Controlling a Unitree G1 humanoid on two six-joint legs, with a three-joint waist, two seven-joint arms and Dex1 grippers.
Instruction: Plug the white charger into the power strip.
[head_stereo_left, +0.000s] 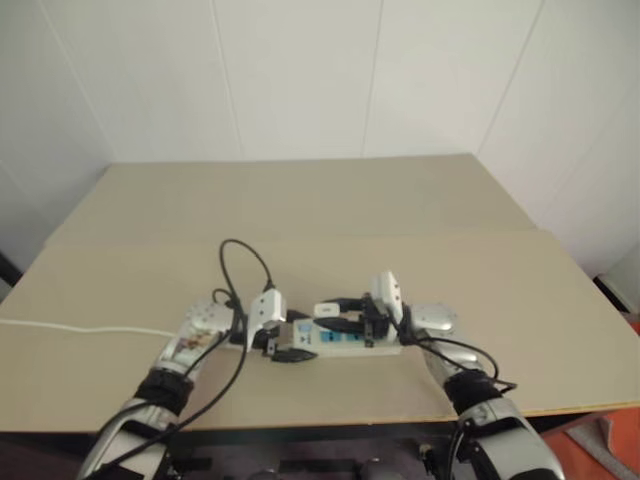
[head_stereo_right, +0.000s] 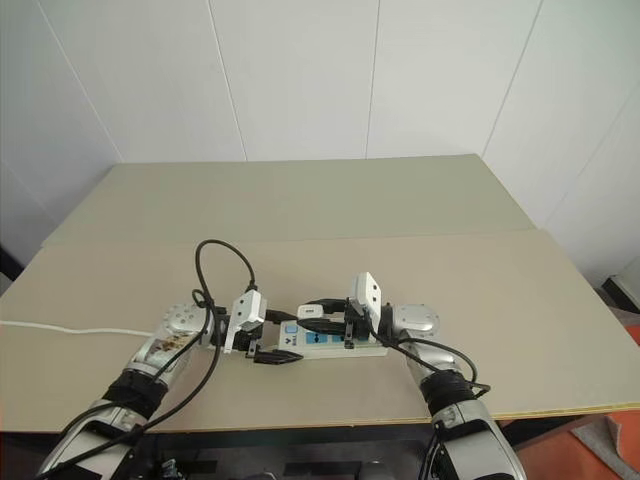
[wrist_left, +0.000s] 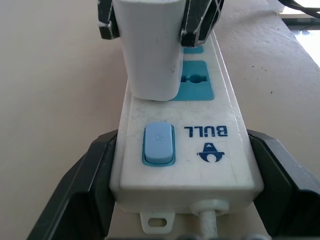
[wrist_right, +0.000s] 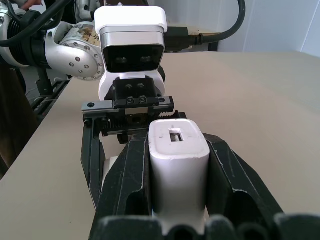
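Note:
The power strip (wrist_left: 200, 155) lies flat on the tan table near its front edge, white with blue socket faces and a blue switch. My left gripper (wrist_left: 185, 165) grips the switch end, one black finger (wrist_left: 82, 190) pressed on each long side. The white charger (wrist_left: 150, 55) stands upright on the strip over the socket beside the switch. Whether its prongs are in cannot be seen. My right gripper (wrist_right: 177, 145) is shut on the charger (wrist_right: 177, 165), coming in from the opposite side. From the head, both grippers meet over the strip (head_stereo_left: 340, 343).
The strip's thin white cord (head_stereo_left: 80, 328) runs off to the left across the table (head_stereo_left: 320, 210). Black cables (head_stereo_left: 245, 265) loop above my left wrist. The table's front edge (head_stereo_left: 330, 420) lies just behind my forearms. White wall panels stand behind.

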